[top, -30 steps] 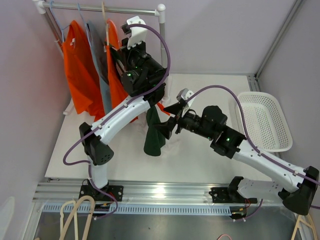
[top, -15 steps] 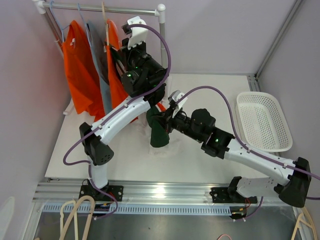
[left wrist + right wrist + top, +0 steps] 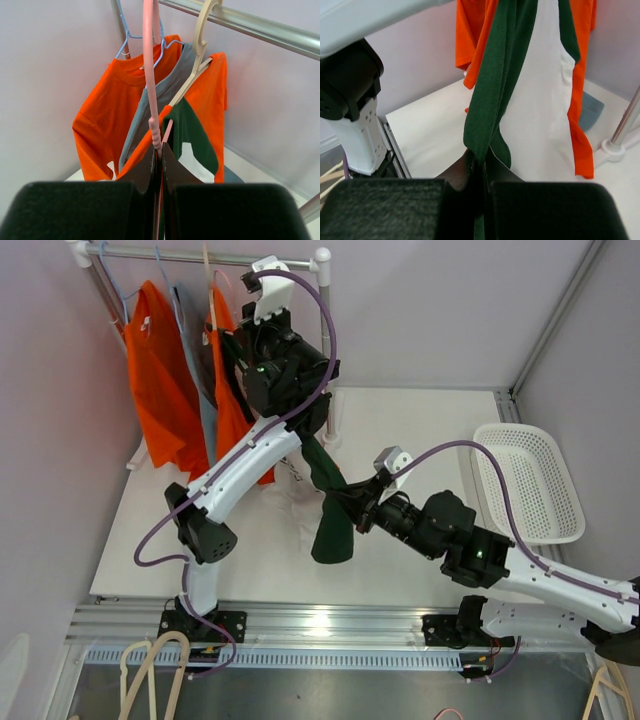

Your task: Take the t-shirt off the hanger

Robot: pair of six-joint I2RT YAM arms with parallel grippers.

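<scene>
Inspection of the present state, as I read it from the remote station.

**Left arm.** The left gripper (image 3: 160, 150) is raised at the clothes rail (image 3: 200, 255). Its fingers (image 3: 145, 172) are pressed together on the stem of a pink hanger (image 3: 150, 75), with no gap visible beyond the stem itself. The hanger runs up out of the top of the wrist view, so I cannot tell whether its hook sits on the rail.

**Right arm.** The right gripper (image 3: 481, 160) is out over the surface (image 3: 420, 430), below and to the right of the left wrist. Its fingers are clamped on a fold of the green t-shirt (image 3: 332, 525). The fabric enters the grip from above as a narrow, stretched band.

**Task item.** From overhead, the green t-shirt emerges beneath the left wrist and slants down and right to the right gripper. Its loose end hangs below that grip. I cannot confirm whether the end touches the surface. In the left wrist view, part of the shirt lies against the pink hanger's arm, just beyond the fingers. I cannot establish how much of it is on the hanger.

**Surroundings.**
- Orange shirts (image 3: 155, 380) and a grey shirt (image 3: 165, 90) hang on the rail.
- One of them is on a beige hanger (image 3: 200, 35), beside the pink one.
- A white basket (image 3: 530, 480) sits at the right edge of the surface, close beside the right arm.
</scene>
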